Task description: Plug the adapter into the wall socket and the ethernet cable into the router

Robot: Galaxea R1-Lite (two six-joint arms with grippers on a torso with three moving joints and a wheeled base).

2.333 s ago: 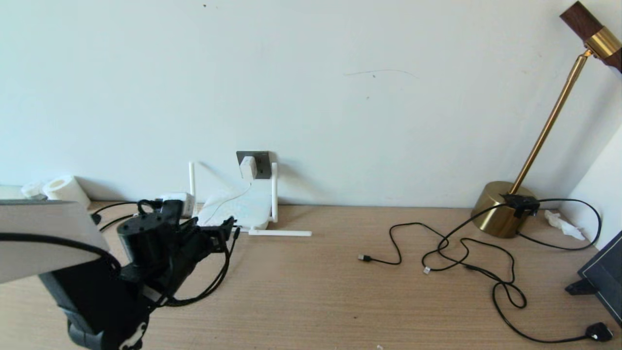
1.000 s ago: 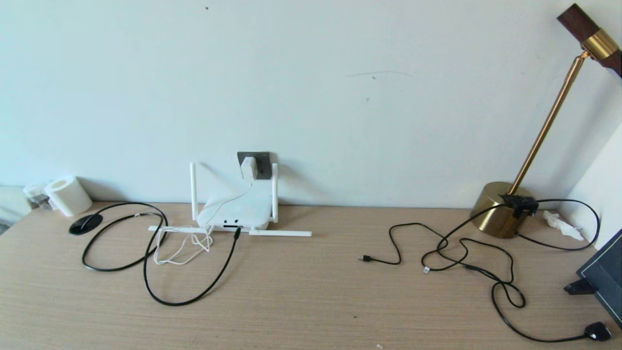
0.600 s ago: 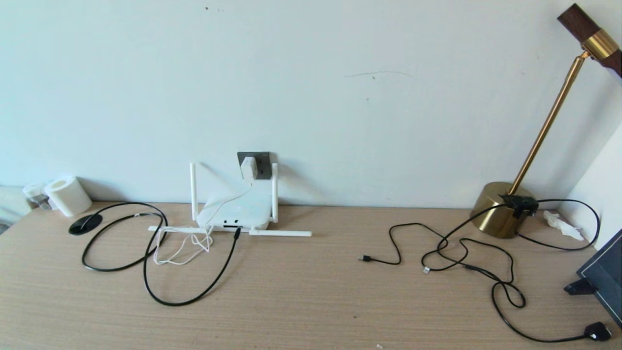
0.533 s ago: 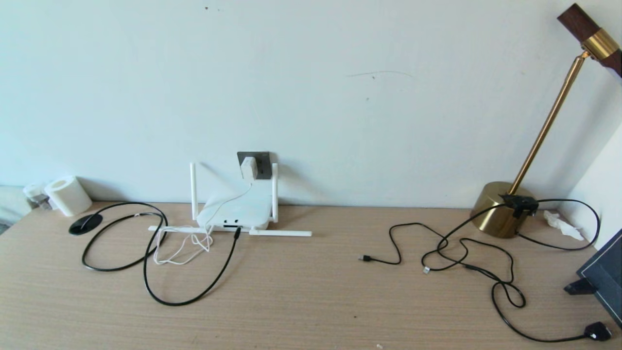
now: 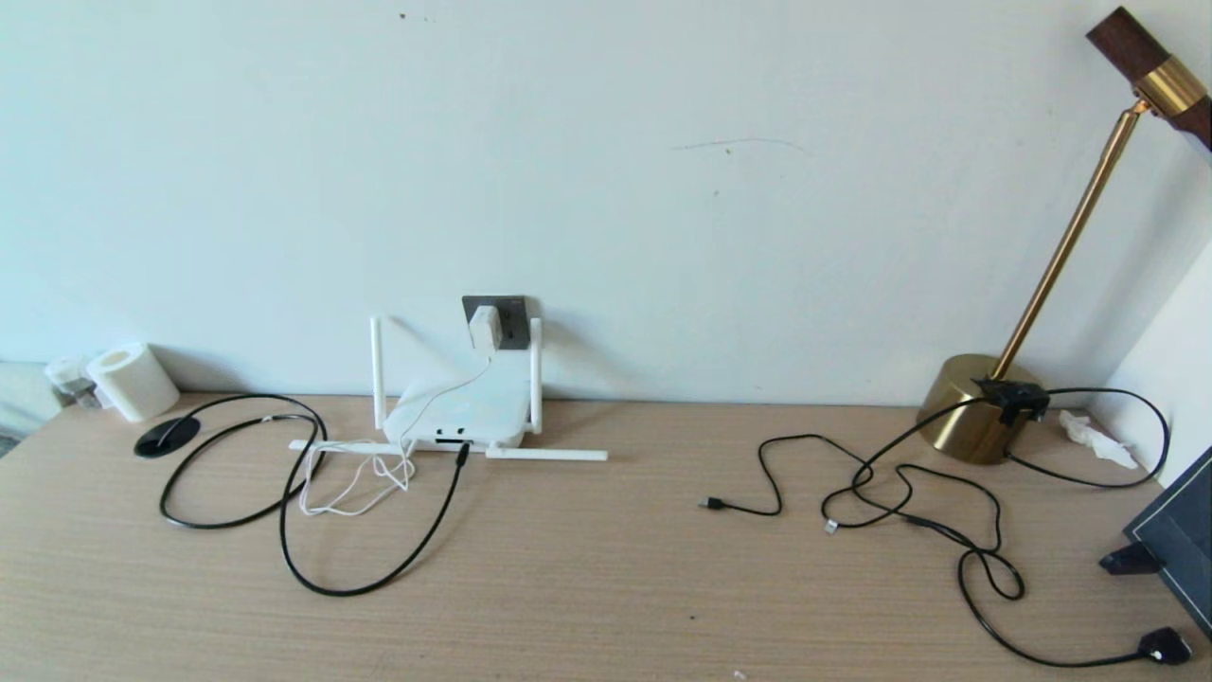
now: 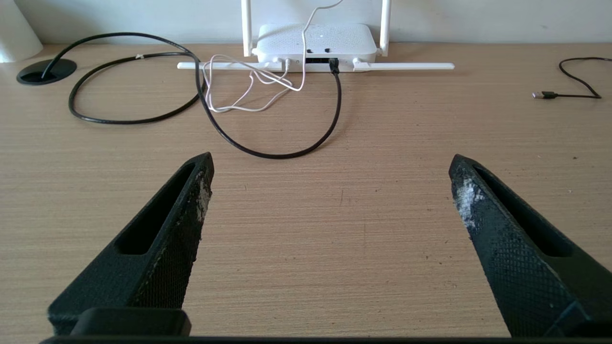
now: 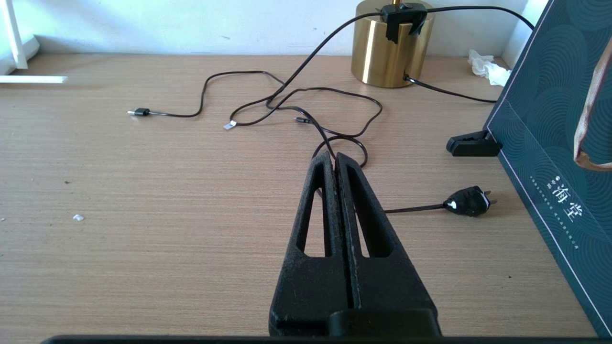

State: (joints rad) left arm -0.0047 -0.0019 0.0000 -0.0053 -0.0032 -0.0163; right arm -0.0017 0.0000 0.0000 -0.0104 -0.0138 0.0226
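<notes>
Left wrist view: the left gripper (image 6: 330,165) hangs low over the bare wooden desk (image 6: 306,229), its two fingers spread wide, holding and touching nothing.
Right gripper: the right gripper (image 7: 334,157) has its two fingers pressed flat together with nothing between them, tips well short of a thin black lamp cord (image 7: 306,102).
Ethernet cable: one thick black ethernet cable (image 5: 379,568) loops across the desk, its plug seated in a front port of the router (image 5: 464,412).
White cord: one thin white cord (image 5: 355,478) lies coiled just in front of the router.
Antennas: four in all, two upright, two flat on the desk.
Adapter: one white adapter (image 5: 484,328) sits in the wall socket (image 5: 511,317), directly behind the router.
Far right: one brass lamp (image 5: 975,407) stands by the wall, well apart from the router.
</notes>
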